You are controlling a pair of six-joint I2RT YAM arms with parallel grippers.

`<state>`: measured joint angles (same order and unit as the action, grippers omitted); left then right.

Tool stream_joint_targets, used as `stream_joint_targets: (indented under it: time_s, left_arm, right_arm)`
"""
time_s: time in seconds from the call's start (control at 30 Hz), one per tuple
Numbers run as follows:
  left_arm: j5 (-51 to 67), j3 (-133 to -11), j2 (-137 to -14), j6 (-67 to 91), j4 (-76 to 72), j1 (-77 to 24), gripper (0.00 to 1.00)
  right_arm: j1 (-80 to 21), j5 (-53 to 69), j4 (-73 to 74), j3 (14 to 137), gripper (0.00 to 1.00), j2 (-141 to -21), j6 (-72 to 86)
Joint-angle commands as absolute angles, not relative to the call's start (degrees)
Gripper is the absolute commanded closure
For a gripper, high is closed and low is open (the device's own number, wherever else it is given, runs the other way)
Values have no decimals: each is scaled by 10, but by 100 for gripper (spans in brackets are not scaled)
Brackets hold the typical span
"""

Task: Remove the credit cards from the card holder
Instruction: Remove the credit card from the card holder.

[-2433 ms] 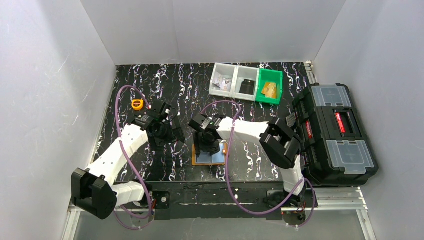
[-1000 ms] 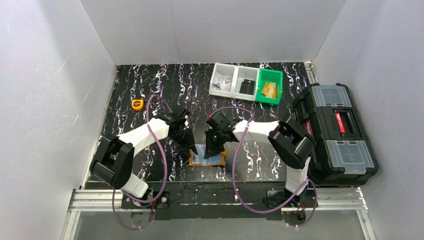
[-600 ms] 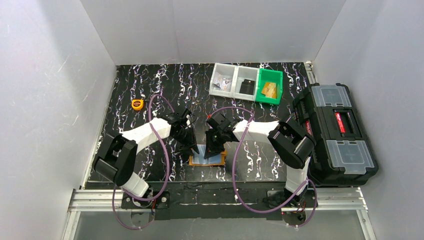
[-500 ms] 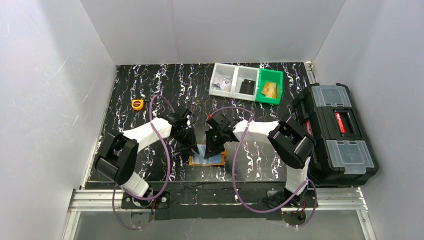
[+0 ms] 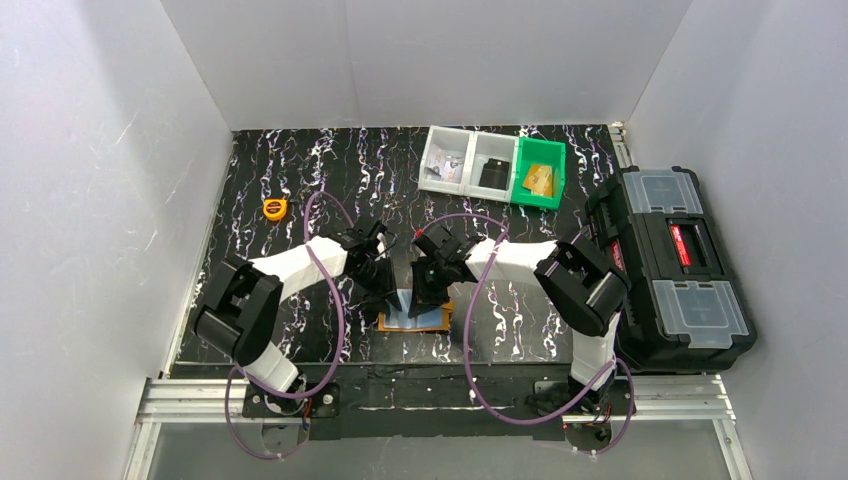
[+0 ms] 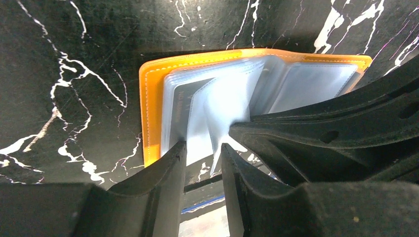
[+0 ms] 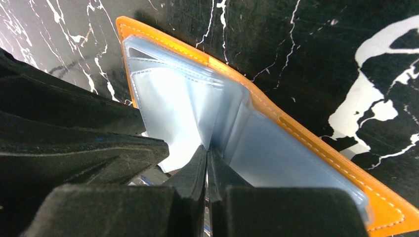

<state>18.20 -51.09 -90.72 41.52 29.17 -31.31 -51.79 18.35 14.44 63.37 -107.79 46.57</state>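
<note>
The orange card holder (image 5: 415, 318) lies open on the black marbled table near the front edge, its clear pockets fanned upward. My right gripper (image 5: 428, 285) is shut on one clear pocket leaf (image 7: 197, 113) and holds it upright. My left gripper (image 5: 385, 285) faces it from the left. Its jaws stand apart around the edge of another pale leaf (image 6: 200, 123), with a gap on both sides. A dark credit card (image 6: 180, 106) shows inside a pocket next to the orange cover (image 6: 150, 98). Any other credit cards are hidden in the pockets.
A small yellow tape measure (image 5: 274, 208) lies at the back left. Two clear bins (image 5: 470, 160) and a green bin (image 5: 540, 172) sit at the back. A black toolbox (image 5: 670, 265) stands at the right edge. White walls close in three sides.
My left arm moved down to the card holder, and its jaws closed most of the way around a leaf. The right gripper has closed on its leaf in place.
</note>
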Motion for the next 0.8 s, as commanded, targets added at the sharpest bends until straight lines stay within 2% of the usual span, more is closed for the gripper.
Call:
stream_joint_targets:
  time_s: [0.0, 0.13, 0.37, 0.57, 0.77]
  left_arm:
    - [184, -498, -923, 411, 287, -323, 69]
    - [188, -498, -925, 416, 278, -325, 74]
    - [182, -500, -919, 423, 278, -325, 99]
    - [163, -502, -905, 429, 293, -325, 100]
    - [143, -498, -887, 437, 308, -325, 100]
  right_arm:
    - [-525, 160, 180, 631, 95, -1114, 456]
    - [-525, 159, 183, 634, 95, -1115, 454]
    - [-524, 151, 203, 651, 94, -1104, 443]
    - [-521, 147, 236, 686, 85, -1070, 423]
    - [-519, 127, 289, 731, 70, -1034, 405]
